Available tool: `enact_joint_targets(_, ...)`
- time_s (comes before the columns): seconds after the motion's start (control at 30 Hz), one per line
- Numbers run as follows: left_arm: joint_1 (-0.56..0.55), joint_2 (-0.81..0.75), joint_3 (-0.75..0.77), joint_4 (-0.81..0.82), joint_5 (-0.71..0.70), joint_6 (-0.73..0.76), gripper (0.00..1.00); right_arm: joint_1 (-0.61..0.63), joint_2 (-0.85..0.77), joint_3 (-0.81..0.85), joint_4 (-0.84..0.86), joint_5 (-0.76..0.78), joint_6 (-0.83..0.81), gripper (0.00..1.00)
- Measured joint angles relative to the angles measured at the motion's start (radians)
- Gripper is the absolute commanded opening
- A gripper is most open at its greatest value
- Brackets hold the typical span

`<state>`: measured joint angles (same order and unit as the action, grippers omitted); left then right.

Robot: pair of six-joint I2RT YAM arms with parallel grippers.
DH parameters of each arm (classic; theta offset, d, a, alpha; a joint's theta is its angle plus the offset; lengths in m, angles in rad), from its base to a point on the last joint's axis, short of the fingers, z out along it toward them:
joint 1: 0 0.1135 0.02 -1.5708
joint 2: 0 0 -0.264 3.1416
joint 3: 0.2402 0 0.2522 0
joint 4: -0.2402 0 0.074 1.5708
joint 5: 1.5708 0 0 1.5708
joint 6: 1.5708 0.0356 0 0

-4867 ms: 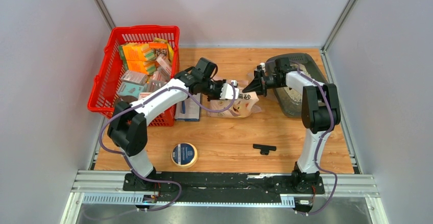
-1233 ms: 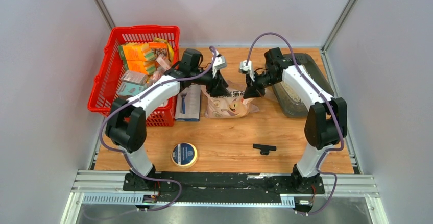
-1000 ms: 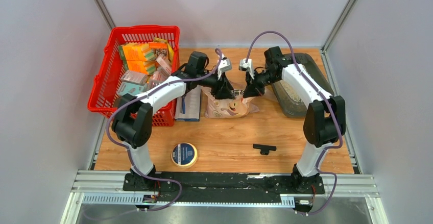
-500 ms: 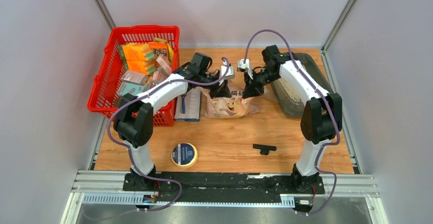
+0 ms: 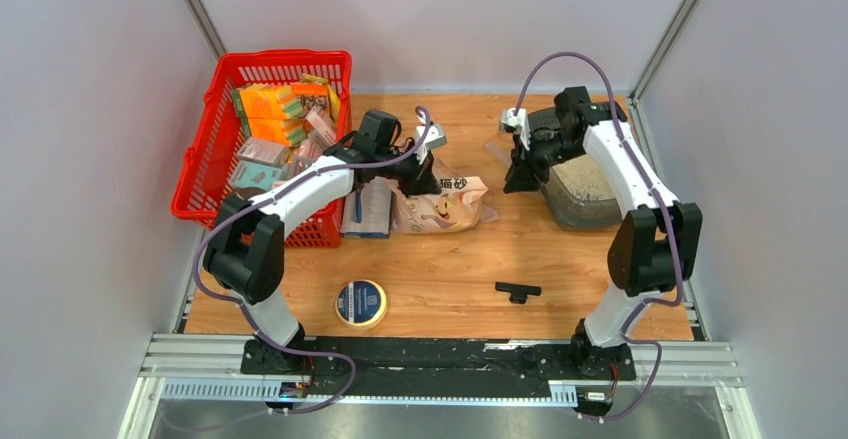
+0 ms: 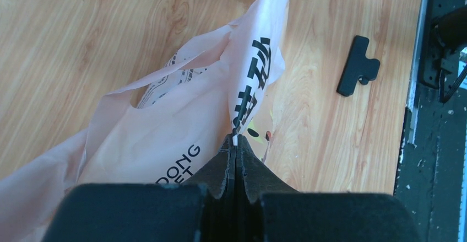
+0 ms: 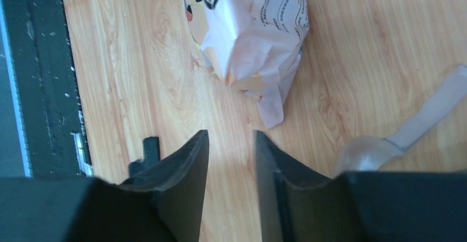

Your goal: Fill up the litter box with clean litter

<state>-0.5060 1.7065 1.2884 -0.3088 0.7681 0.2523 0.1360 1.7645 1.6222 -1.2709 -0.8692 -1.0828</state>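
The dark grey litter box [image 5: 575, 221] stands at the back right, and pale clean litter [image 5: 588, 179] covers its floor. A pale pink printed bag [image 5: 445, 207] lies at mid-table. My left gripper [image 5: 424, 173] is shut on the bag's upper edge. The left wrist view shows the gripper [image 6: 235, 138] pinching a fold of the bag [image 6: 165, 137]. My right gripper [image 5: 517, 177] hangs open between the bag and the litter box, holding nothing. In the right wrist view the gripper [image 7: 231, 135] has only bare wood between its fingers, and the bag [image 7: 259, 27] lies beyond them.
A red mesh basket [image 5: 205, 174] full of packets stands at the back left, with a blue-and-white box [image 5: 368, 207] beside it. A tape roll [image 5: 361, 302] and a black clip [image 5: 517, 290] lie near the front. A clear plastic piece [image 7: 407, 132] lies by the litter box.
My right gripper has let go of the bag, opened, and swung right towards the litter box. My left gripper has shut on the bag's upper edge. The bag stands about as high as before.
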Motion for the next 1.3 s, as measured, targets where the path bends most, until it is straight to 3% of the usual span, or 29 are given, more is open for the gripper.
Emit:
enact_joint_targets(0.07, 0.0, 0.0, 0.001, 0.002, -0.008, -0.031, 0.0, 0.003, -0.059, -0.054, 0.059, -0.014, 0.051, 0.58)
enact_joint_targets(0.1, 0.0, 0.0, 0.002, 0.003, -0.012, -0.043, 0.0, 0.007, -0.093, -0.089, 0.093, -0.018, 0.076, 0.69)
enact_joint_targets(0.13, 0.0, 0.0, 0.003, 0.004, -0.015, -0.052, 0.0, 0.011, -0.133, -0.133, 0.147, -0.024, 0.118, 0.71)
enact_joint_targets(0.27, 0.0, 0.001, 0.006, 0.007, -0.023, -0.09, 0.0, 0.056, -0.229, -0.241, 0.352, -0.026, 0.243, 0.74)
enact_joint_targets(0.43, 0.002, 0.003, 0.006, 0.015, -0.017, -0.119, 0.0, 0.141, -0.154, -0.221, 0.505, -0.04, 0.302, 0.74)
enact_joint_targets(0.53, 0.005, 0.006, 0.006, 0.016, -0.013, -0.121, 0.0, 0.179, -0.089, -0.204, 0.552, -0.043, 0.305, 0.68)
enact_joint_targets(0.67, 0.005, 0.006, 0.006, 0.018, -0.013, -0.123, 0.0, 0.204, -0.002, -0.144, 0.544, -0.052, 0.28, 0.48)
enact_joint_targets(0.7, 0.005, 0.006, 0.006, 0.018, -0.013, -0.124, 0.0, 0.206, 0.013, -0.13, 0.537, -0.053, 0.263, 0.34)
enact_joint_targets(0.8, 0.005, 0.006, 0.006, 0.023, -0.018, -0.124, 0.0, 0.206, 0.032, -0.109, 0.481, -0.061, 0.214, 0.1)
enact_joint_targets(0.83, 0.006, 0.006, 0.006, 0.023, -0.018, -0.124, 0.0, 0.207, 0.032, -0.109, 0.459, -0.061, 0.195, 0.08)
enact_joint_targets(1.03, 0.005, 0.01, 0.006, 0.02, 0.002, -0.124, 0.0, 0.206, -0.017, -0.164, 0.441, -0.035, 0.082, 0.13)
enact_joint_targets(1.17, 0.009, 0.01, 0.006, 0.022, 0.004, -0.124, 0.0, 0.143, -0.051, -0.191, 0.395, -0.004, 0.037, 0.31)
enact_joint_targets(1.3, 0.024, 0.01, 0.006, 0.028, 0.004, -0.13, 0.0, 0.024, -0.097, -0.198, 0.298, 0.055, -0.005, 0.36)
